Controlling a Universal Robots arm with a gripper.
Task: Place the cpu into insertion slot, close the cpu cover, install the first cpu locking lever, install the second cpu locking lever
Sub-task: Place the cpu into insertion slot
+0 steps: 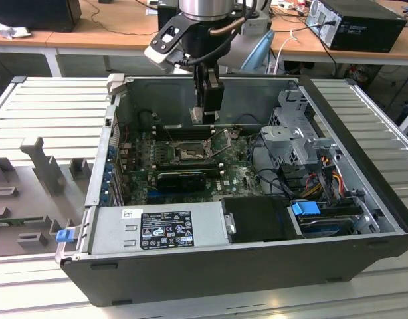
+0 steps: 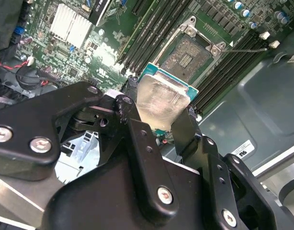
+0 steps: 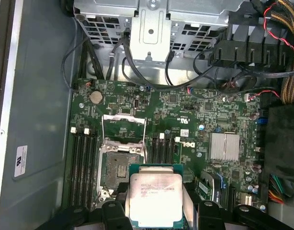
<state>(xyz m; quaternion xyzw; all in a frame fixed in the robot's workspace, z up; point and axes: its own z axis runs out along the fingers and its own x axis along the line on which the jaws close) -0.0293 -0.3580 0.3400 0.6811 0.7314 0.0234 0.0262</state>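
The hand (image 1: 207,114) grips the cpu (image 3: 155,199) by two opposite edges and holds it flat, pale metal top facing away from the board, inside the open computer case (image 1: 224,272). The bare insertion slot (image 3: 119,168) lies below, slightly aside, with the cpu cover (image 3: 124,127) swung up and memory slots (image 3: 84,158) flanking both sides

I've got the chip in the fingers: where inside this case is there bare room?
Bare grey metal case side wall, bordered by the long black memory slots. The square black-framed insertion slot lies empty. Crowded: black cables by the silver drive cage.
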